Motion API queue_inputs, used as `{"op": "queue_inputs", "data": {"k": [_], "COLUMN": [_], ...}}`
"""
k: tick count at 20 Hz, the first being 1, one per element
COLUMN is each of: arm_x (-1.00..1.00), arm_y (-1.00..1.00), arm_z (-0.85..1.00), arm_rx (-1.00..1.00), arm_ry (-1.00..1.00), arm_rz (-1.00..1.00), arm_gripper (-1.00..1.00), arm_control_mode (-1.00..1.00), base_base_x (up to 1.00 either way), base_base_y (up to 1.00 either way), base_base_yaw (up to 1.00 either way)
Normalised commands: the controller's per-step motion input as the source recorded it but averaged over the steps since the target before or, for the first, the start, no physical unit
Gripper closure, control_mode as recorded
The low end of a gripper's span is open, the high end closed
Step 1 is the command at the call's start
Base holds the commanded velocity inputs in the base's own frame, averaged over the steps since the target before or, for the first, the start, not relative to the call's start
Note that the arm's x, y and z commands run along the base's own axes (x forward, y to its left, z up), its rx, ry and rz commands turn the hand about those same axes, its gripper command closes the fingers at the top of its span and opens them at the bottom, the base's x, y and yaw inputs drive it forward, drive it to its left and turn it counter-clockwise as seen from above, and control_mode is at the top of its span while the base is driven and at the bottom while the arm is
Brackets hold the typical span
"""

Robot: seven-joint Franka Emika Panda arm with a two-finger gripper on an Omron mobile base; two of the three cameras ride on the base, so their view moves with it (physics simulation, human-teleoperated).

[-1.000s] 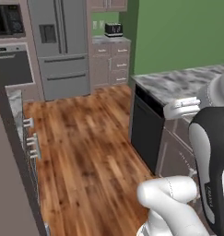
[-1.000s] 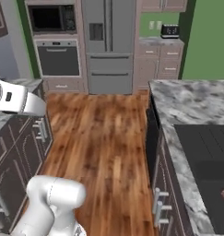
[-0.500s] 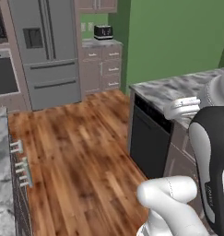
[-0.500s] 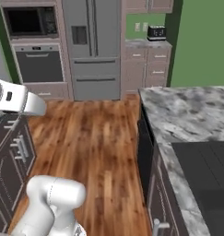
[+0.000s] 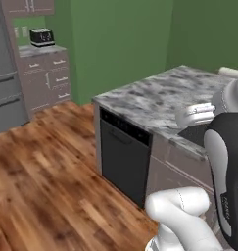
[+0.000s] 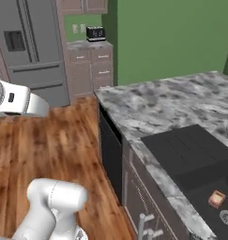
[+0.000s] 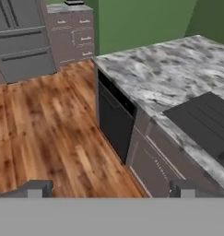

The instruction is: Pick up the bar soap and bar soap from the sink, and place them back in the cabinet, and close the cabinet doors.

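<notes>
The sink [image 6: 181, 150] is a flat dark basin set into the grey marbled counter [image 6: 167, 101], and its near end also appears in the hand view as the sink [image 7: 203, 117]. One bar soap [image 6: 216, 199], small and reddish-orange with a tan face, lies on the basin floor near the drain. The other bar soap is out of view. My gripper [image 7: 109, 191] is open, its two tips wide apart with nothing between them, well above the wood floor and left of the counter. The cabinet and the cabinet doors are in view.
A black dishwasher front [image 5: 123, 157] sits under the counter's end. A grey fridge [image 6: 28, 47] and low drawers with a toaster [image 6: 95, 33] on top stand against the far wall. Wood floor [image 7: 44, 129] stretches to the left. A green wall [image 5: 120, 39] rises behind the counter.
The whole picture has swung because the base turned. The fridge and oven slid off to the left, and the counter with the sink came toward the centre and nearer.
</notes>
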Motion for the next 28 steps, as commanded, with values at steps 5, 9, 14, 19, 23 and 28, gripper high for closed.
{"op": "queue_inputs", "data": {"k": [5,9,14,19,23,28], "arm_x": [0.0,0.0,0.0,0.0,0.0,0.0], "arm_y": [0.0,0.0,0.0,0.0,0.0,0.0], "arm_z": [0.0,0.0,0.0,0.0,0.0,0.0], "arm_rx": [0.0,0.0,0.0,0.0,0.0,0.0], "arm_ry": [0.0,0.0,0.0,0.0,0.0,0.0], "arm_rz": [0.0,0.0,0.0,0.0,0.0,0.0], "arm_gripper": [-1.0,-1.0,-1.0,-1.0,-1.0,-1.0], "arm_control_mode": [1.0,1.0,1.0,1.0,1.0,1.0], "base_base_x": [0.35,0.39,0.39,0.41,0.47,0.51], "base_base_y": [0.0,0.0,0.0,0.0,0.0,0.0], "base_base_yaw": [-0.65,-0.65,-0.66,-0.61,-0.55,-0.44]}}
